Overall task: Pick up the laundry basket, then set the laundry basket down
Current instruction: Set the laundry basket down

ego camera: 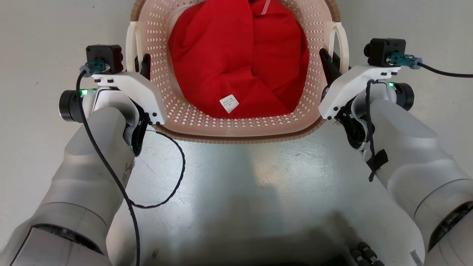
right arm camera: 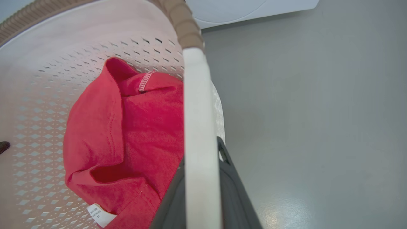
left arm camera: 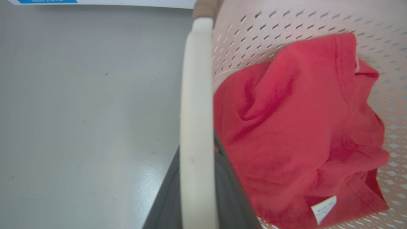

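Right, your left gripper (ego camera: 142,65) is closed on the laundry basket (ego camera: 236,127) at its left handle (ego camera: 130,44). In the left wrist view the white bar runs straight up between the two dark fingers (left arm camera: 230,197), which press against it on either side. Your right gripper (ego camera: 328,62) is clamped the same way on the right handle (ego camera: 342,40), and the right wrist view shows that bar flanked by its fingers (right arm camera: 235,194).

The basket sits squarely between your two forearms, directly ahead of you, its brown woven-look rim (ego camera: 236,139) nearest you. You cannot tell from these views whether its base touches the grey floor (ego camera: 236,192). Inside it lies a crumpled red garment (ego camera: 236,62), with a small white label (ego camera: 229,103) facing up near the close wall. A black cable (ego camera: 173,177) loops off your left wrist above the floor. Beyond the basket, the right wrist view catches the lower edge of a white appliance (right arm camera: 241,9).
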### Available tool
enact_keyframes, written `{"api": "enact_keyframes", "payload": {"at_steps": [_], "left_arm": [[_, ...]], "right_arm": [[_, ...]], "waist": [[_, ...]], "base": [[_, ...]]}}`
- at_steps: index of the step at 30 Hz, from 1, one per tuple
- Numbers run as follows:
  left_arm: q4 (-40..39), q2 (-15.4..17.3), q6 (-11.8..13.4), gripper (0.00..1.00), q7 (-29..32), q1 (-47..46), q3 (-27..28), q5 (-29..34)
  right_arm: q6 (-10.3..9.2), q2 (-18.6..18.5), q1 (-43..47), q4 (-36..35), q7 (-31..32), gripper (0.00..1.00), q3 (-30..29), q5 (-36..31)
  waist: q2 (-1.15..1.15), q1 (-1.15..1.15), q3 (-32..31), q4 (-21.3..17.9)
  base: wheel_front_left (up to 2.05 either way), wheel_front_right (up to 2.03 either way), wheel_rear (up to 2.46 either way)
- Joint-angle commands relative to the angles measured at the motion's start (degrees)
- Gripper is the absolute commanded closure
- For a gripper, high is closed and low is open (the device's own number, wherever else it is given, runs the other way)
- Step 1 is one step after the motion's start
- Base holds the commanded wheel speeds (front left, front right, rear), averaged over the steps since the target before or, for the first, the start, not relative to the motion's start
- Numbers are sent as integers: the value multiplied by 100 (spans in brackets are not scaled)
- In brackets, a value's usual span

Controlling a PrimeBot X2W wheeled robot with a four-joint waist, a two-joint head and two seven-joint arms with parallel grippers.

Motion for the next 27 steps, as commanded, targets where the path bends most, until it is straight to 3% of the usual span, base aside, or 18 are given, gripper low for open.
{"api": "enact_keyframes", "payload": {"at_steps": [1, 26, 27], "left_arm": [[-108, 124, 31, 100, -60, -42, 80, 91], [-286, 181, 77, 100, -61, -126, 294, 426], [-279, 180, 75, 100, -61, -130, 302, 433]], "right_arm": [[94, 156, 139, -142, -123, 100, 50, 41], [94, 203, -17, -175, -217, 100, 131, 134], [94, 207, -22, -157, -217, 92, 136, 137]], "waist": [[0, 0, 8, -3], [0, 0, 323, -41], [0, 0, 334, -44]], "base": [[0, 0, 0], [0, 0, 0], [0, 0, 0]]}}
